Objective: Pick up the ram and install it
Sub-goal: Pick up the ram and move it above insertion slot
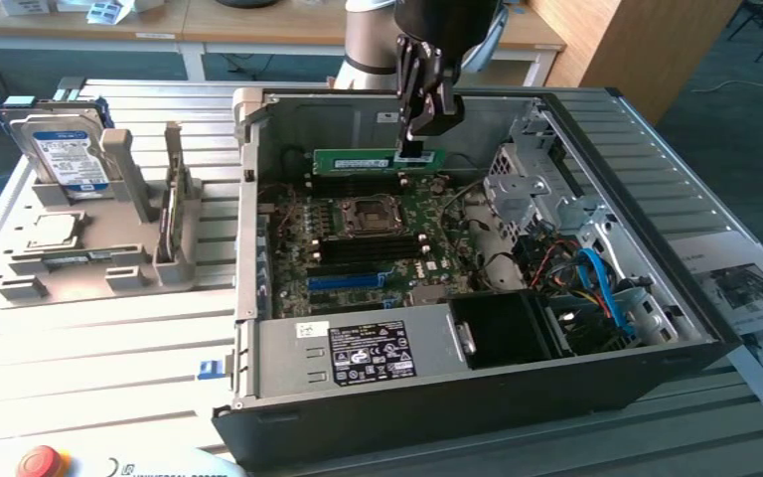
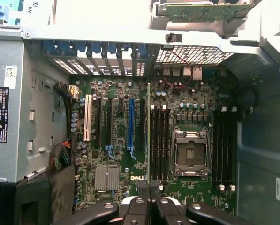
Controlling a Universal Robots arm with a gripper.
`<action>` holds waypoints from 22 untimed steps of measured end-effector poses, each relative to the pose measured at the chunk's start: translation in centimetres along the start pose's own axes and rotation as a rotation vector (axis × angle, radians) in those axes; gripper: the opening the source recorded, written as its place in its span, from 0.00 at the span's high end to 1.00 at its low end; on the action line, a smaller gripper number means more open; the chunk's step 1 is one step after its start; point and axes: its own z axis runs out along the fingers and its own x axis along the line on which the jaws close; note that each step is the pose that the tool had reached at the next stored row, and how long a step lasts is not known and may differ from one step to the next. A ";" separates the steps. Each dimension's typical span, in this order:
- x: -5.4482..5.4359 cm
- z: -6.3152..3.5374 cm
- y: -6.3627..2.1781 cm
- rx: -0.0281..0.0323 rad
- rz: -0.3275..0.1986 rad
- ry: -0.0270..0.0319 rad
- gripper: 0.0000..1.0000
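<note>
End effector (image 1: 412,149) clenched on the ram (image 1: 362,159), gripping it near the end toward the exterior view's right. Ram was held on edge, long side level, over the open computer case (image 1: 488,407), high over the motherboard (image 1: 381,253), above the dark memory slots (image 1: 369,184) between the blue slot and the CPU socket (image 1: 362,214). The ram's lower edge didn't touch a slot. In the wrist view the ram (image 2: 148,136) showed edge-on as a thin line running out from the end effector (image 2: 149,190), parallel to the memory slots (image 2: 159,140), between the blue slot (image 2: 130,124) and the CPU socket (image 2: 190,152). On the counter (image 1: 103,338), at the exterior view's left of the case, a grey fixture (image 1: 156,263) held the blue-labelled hard drive (image 1: 71,149) upright and the square processor chip (image 1: 53,231) lay flat. Printed sheets (image 1: 759,298) lay at the exterior view's right; red button (image 1: 40,462) at the near edge.
</note>
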 end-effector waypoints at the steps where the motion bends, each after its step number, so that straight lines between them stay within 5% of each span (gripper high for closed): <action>1: 0.0 0.00 0.00 0.0000 0.000 0.0000 0.88; 8: -0.3 0.13 0.00 0.0000 0.000 -0.0001 0.88; 22: -2.5 0.59 -0.04 0.0000 0.000 0.0000 0.88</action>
